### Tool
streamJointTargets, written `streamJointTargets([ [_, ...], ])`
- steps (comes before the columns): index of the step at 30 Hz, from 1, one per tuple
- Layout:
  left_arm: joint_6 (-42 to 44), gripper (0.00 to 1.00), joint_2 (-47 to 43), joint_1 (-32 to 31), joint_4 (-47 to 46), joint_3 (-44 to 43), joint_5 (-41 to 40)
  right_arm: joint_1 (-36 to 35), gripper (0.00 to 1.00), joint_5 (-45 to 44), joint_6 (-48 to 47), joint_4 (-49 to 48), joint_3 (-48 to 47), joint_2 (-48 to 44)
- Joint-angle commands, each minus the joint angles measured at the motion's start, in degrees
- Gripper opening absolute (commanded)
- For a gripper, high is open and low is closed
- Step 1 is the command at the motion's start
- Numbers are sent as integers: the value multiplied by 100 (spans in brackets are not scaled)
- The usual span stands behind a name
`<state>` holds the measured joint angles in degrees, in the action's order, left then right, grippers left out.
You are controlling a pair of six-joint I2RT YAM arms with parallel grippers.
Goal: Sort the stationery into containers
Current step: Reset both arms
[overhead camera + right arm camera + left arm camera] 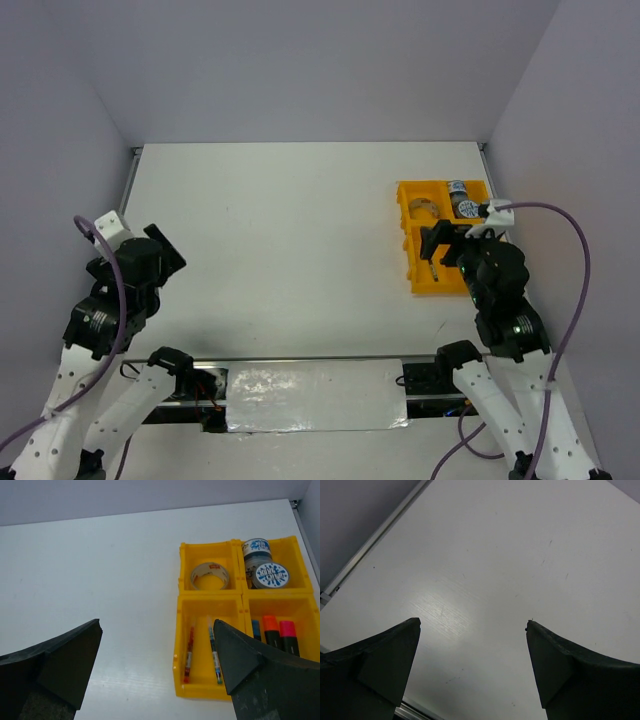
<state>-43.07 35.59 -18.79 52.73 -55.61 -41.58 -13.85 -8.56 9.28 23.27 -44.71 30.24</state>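
White table (pixel 300 250), pale grey walls on three sides; yellow tray (pixel 177 645) sits at the far right of the table, near the right wall.

Right wrist view shows all four compartments:
- far-left: silvery tape ring (pixel 225 577), lying flat
- far-right: two jars with blue-white lids, one face-up (pixel 270 575), the other (pixel 256 546) behind it and touching it
- near-left: red pen (pixel 189 650) and blue pen (pixel 215 655), side by side but apart
- near-right: three markers standing side by side with blue (pixel 256 629), orange (pixel 270 625) and pink (pixel 287 629) caps; lower parts hidden behind the gripper finger

Top view only resolves the ring, the jars and one pen; the arm covers the marker compartment.

Right gripper (pixel 156 622) hangs above the tray's near side; jaws spread wide, nothing between them.

Left gripper (pixel 473 621) is well apart from the tray, at the table's left edge; jaws also wide apart and empty. Its wrist view shows only bare tabletop and the metal edge strip (pixel 375 537); the top view places it by the left wall.
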Motion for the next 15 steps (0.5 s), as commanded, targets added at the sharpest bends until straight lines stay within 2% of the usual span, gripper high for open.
streamJointTargets([
  [1, 264, 99, -281, 235, -264, -134, 133, -109, 100, -68, -102, 1188, -284, -910],
  [6, 220, 99, -711, 226, -35, -292, 1, -320, 100, -523, 12, 1733, -530, -2090],
  [12, 325, 99, -1203, 235, -105, -336, 290, -329, 100, -788, -102, 2085, -943, -2715],
  [15, 343, 99, -1300, 235, -193, -204, 317, -329, 100, -805, -84, 2164, -1022, -2717],
])
